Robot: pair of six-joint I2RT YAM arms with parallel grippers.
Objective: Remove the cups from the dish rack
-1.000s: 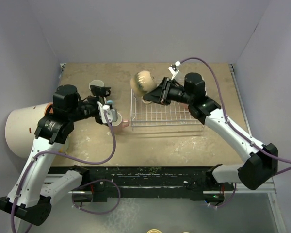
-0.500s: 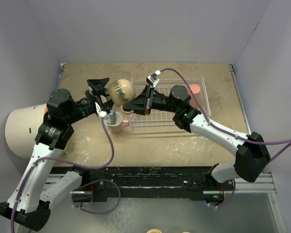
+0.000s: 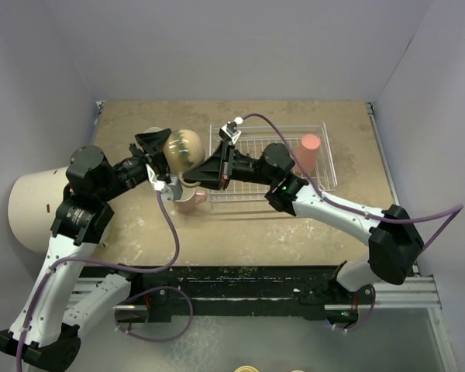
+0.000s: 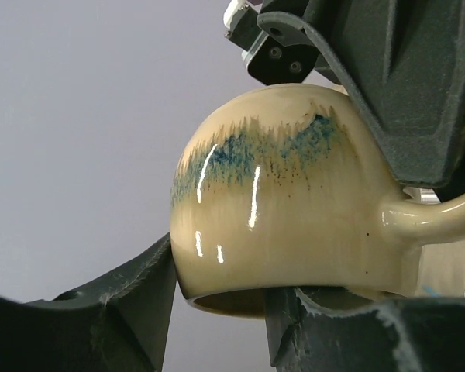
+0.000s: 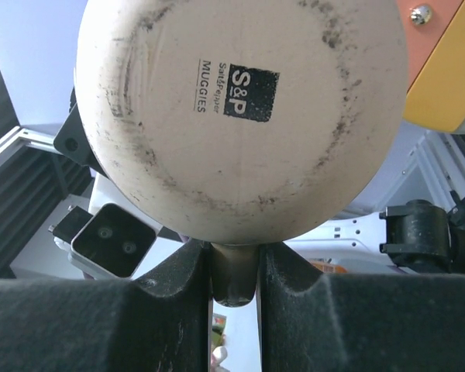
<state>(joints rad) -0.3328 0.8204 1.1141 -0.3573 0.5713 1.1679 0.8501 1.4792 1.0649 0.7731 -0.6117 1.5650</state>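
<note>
The tan surface is filling the middle of the overhead view. A big white cylinder is lying at the frame's left edge, partly behind the left arm. The dish rack is sitting right of centre in the upper half. The coral tumbler is standing inside it, in its right part.

The rounded tan mug is hanging outside the rack, just left of the rack's left edge in the overhead view, between the two arms. In the left wrist view its blue-streaked side is showing and its mouth is facing the bottom of the frame. In the right wrist view its printed base is facing the camera. The pale pink mug is sitting on the surface just below the tan mug in the frame, near the rack's lower left corner and partly hidden.

The right pincer is pinching the tan mug's handle between its fingers. The left pincer is spread, its fingertips sitting at the mug's rim along the bottom of the left wrist view. I cannot tell whether they are pressing on it.
</note>
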